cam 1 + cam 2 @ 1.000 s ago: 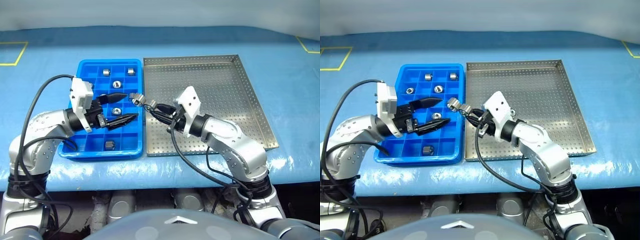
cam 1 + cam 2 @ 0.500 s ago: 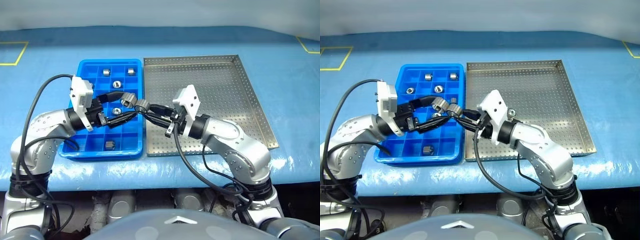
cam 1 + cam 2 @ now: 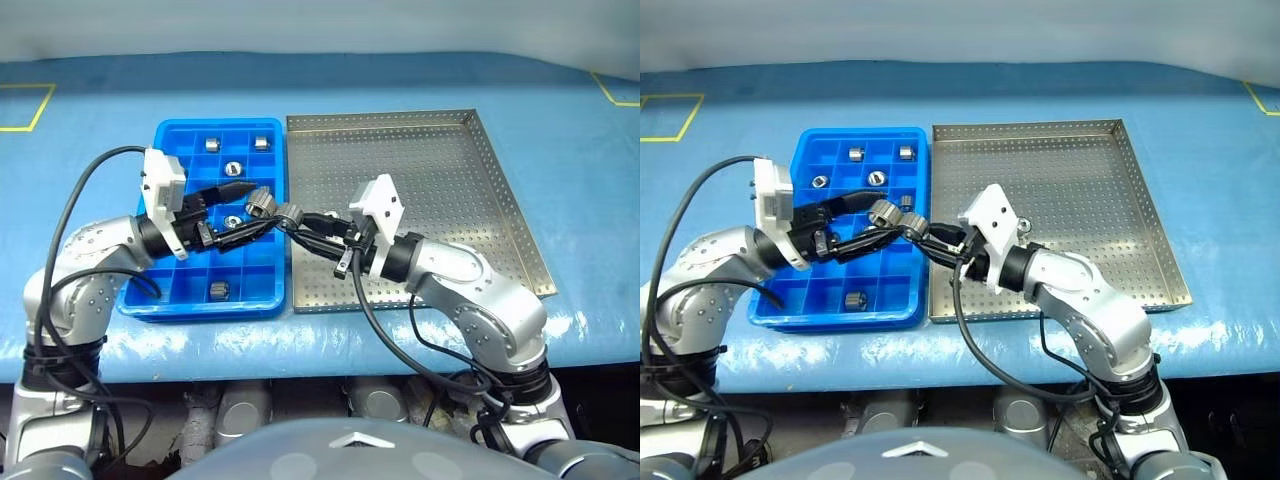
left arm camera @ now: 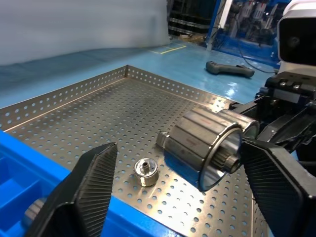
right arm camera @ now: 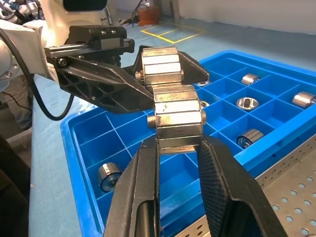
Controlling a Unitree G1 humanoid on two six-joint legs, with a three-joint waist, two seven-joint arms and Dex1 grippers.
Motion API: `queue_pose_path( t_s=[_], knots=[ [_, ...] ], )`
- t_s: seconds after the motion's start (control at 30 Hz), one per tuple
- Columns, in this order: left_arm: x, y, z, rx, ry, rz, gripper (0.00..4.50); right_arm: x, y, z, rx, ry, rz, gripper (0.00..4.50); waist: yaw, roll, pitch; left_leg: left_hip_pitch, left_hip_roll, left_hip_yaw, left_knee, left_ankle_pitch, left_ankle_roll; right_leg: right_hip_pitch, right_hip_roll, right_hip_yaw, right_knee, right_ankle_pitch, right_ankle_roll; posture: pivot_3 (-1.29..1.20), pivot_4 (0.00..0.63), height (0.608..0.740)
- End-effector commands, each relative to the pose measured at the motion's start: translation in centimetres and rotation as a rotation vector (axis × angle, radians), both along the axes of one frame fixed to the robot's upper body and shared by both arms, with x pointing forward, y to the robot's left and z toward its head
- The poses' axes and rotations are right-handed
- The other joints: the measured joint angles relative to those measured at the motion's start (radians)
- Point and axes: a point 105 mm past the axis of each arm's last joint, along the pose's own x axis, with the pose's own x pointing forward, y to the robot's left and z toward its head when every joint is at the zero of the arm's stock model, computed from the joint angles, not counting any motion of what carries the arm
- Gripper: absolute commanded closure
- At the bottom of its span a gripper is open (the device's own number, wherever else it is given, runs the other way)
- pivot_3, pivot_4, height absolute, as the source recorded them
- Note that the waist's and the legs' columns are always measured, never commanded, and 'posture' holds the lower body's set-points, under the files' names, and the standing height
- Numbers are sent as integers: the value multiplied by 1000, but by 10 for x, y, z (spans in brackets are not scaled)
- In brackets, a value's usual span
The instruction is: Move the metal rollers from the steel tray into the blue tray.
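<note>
1. Two grippers meet over the inner edge of the blue tray [image 3: 165, 135], beside the steel tray [image 3: 500, 170] — a hand-over in mid-air, by my reading.
2. Right gripper [image 5: 175, 148] is clamped on one of two touching rollers; its fingers [image 5: 219, 182] press the flats on either side.
3. Left gripper [image 3: 248, 207] has its fingers [image 4: 86, 190] parted around the other roller. Whether they touch the metal yet I cannot tell.
4. One small roller [image 4: 146, 171] lies loose on the steel tray's floor near the blue tray. Several more sit in blue tray compartments, such as one [image 3: 220, 290] near the front.
5. Likely failures from here:
   - If the right gripper lets go before the left has a firm hold, the rollers drop — probably onto the rims between the trays, where they could roll away.
   - The faceted, shiny surface gives little bite; an off-centre pinch could twist the roller out.
   - Both sets of fingers crowd two short parts, so they may collide.
   - A drop from this height could land a roller in a compartment already filled.
</note>
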Motion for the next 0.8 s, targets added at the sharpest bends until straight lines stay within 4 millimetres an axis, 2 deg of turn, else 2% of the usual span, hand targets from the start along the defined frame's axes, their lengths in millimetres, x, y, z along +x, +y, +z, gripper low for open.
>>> queue_pose_path(
  t_s=[0.03,0.07,0.23,0.37,0.4,0.47,0.8],
  knots=[
    [-2,-4,18,-40,-62,-21,1885,-7,6,5,18,-17,45,3766,0,0,0,0,0,0,0,0,0,0,0,0,0,0,0,-58,150,740],
    [-3,-4,20,-53,-64,-21,2186,-7,6,5,17,-15,44,3766,0,0,0,0,0,0,0,0,0,0,0,0,0,0,0,-58,150,740],
    [0,0,26,-80,-76,-2,2186,-7,6,3,15,-4,43,3766,0,0,0,0,0,0,0,0,0,0,0,0,0,0,0,-58,150,740],
    [0,0,24,-80,-66,4,2186,-8,7,4,19,-3,47,3766,0,0,0,0,0,0,0,0,0,0,0,0,0,0,0,-54,150,740],
    [0,0,23,-81,-64,6,2534,-8,7,4,19,-3,47,3766,0,0,0,0,0,0,0,0,0,0,0,0,0,0,0,-54,150,740],
    [0,0,24,-94,-58,8,2789,-8,7,3,20,-2,47,3766,1,0,0,0,0,0,0,0,0,0,0,0,0,0,0,-54,150,740],
    [7,4,30,-182,-48,73,2789,-7,6,0,8,9,34,3766,2,0,0,0,0,0,0,0,0,0,0,0,0,0,0,-55,150,740]
  ],
)
